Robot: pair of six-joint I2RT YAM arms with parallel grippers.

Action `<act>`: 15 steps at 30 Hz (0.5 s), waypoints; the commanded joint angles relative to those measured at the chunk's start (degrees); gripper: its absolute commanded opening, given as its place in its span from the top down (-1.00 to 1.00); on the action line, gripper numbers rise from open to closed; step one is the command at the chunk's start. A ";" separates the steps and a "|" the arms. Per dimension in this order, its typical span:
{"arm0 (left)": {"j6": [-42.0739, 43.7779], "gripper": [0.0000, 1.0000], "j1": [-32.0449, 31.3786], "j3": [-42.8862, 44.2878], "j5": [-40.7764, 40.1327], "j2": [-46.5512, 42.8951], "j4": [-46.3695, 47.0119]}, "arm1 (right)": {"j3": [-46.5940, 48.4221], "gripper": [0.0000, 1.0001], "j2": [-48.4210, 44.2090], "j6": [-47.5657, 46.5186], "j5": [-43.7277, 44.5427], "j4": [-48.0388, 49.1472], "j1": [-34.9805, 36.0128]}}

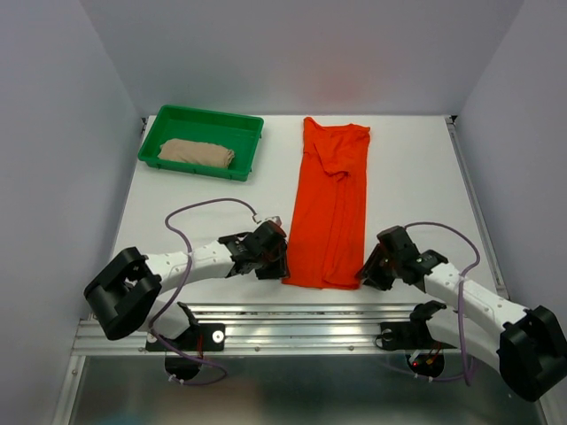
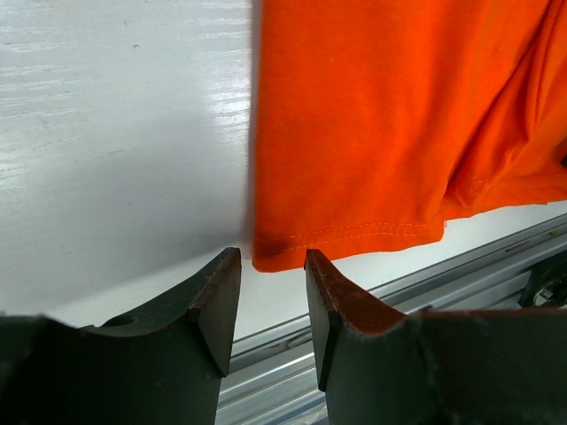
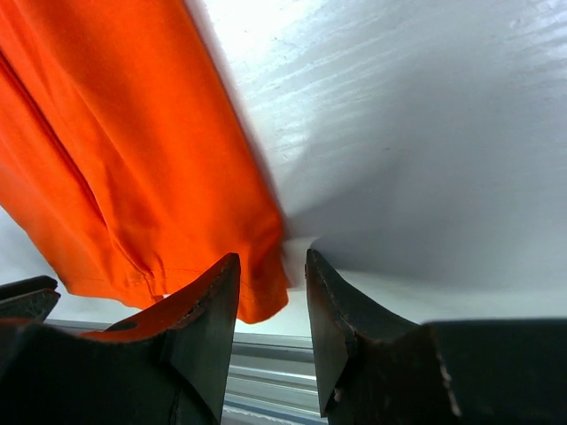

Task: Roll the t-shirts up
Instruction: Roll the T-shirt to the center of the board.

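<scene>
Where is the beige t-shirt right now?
Seen from above, the bundled beige-tan fabric t-shirt lies inside the green plastic tray at the far left of the white table, left of the flat orange-red t-shirt.

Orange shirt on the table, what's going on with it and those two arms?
Two arms are working on the orange shirt, laid out as a long strip. The left tool and right tool sit open at its near corners, holding nothing. A beige shirt lies bundled in the green tray.
</scene>
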 commanded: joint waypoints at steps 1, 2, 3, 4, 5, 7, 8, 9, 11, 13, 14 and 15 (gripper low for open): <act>-0.60 0.08 0.13 -1.96 0.66 1.39 1.68 | -0.09 0.16 -0.66 -1.80 2.46 -8.38 0.40; -0.69 0.08 0.13 -2.22 1.01 1.48 2.29 | -0.44 0.16 -0.93 -1.97 2.38 -8.65 0.40; -0.86 0.08 0.22 -2.40 1.80 1.91 3.52 | -0.53 0.17 -1.45 -2.32 2.29 -8.74 0.40; -0.95 0.09 0.22 -2.66 2.33 2.18 3.97 | -0.70 0.17 -1.63 -2.50 1.76 -8.74 0.40; -1.04 0.10 0.22 -2.66 2.77 2.53 4.23 | -0.79 0.17 -1.63 -2.68 0.19 -8.48 0.40; -1.21 0.13 0.22 -2.93 3.91 3.32 4.94 | -1.05 0.18 -0.94 -3.38 -1.22 -7.34 0.40; -1.39 0.15 0.30 -3.10 4.26 3.41 5.20 | -1.14 0.19 -0.76 -3.64 -1.66 -6.90 1.01; -1.48 0.17 0.22 -3.28 4.53 3.41 5.46 | -1.14 0.19 -0.41 -3.56 -1.76 -6.20 1.02; -1.74 0.23 0.22 -3.72 4.70 3.15 5.90 | -1.06 0.23 0.30 -3.73 -2.02 -5.49 1.54; -1.57 0.30 0.22 -3.46 4.88 3.06 6.08 | -1.06 0.25 0.74 -3.82 -2.11 -4.87 2.07; -1.57 0.35 0.22 -3.37 5.14 3.06 6.17 | -0.97 0.27 1.00 -3.82 -2.20 -4.61 2.07; -1.57 0.43 0.22 -3.37 5.58 3.06 6.52 | -0.97 0.31 1.35 -3.82 -2.20 -4.26 2.07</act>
